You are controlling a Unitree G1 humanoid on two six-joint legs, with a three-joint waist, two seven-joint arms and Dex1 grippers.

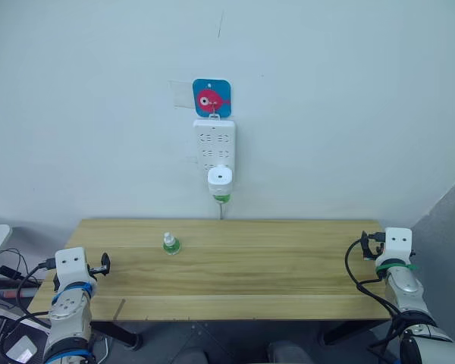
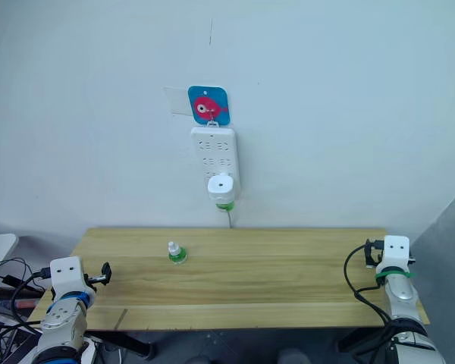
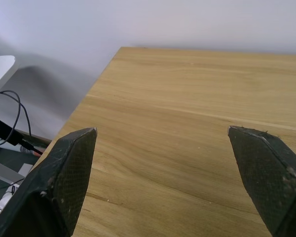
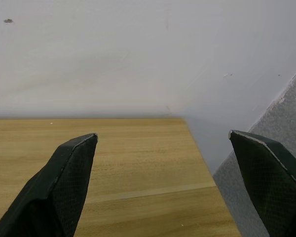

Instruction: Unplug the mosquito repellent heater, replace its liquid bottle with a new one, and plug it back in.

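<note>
Left tool (image 3: pixel 163 148): I see its two black fingers (image 3: pixel 64 173) spread wide, holding nothing, above the left end of the bench.
Right tool (image 4: pixel 163 148): my other one is equally wide and empty, over the right end near the far corner.
Bench (image 1: pixel 288 265): long light wooden top against the pale wall, both arms at its near corners.
Power strip (image 1: pixel 214 144): long white multi-socket strip hanging upright on the wall from a square blue card with a pink fish (image 1: pixel 212 98).
Heater (image 1: pixel 221 180): small white rounded plastic mosquito repellent heater plugged into the strip's lowest socket, a green bottle showing beneath it.
Spare bottle (image 1: pixel 170 244): small clear bottle with green liquid standing upright on the bench, left of centre, well apart from both tools.
</note>
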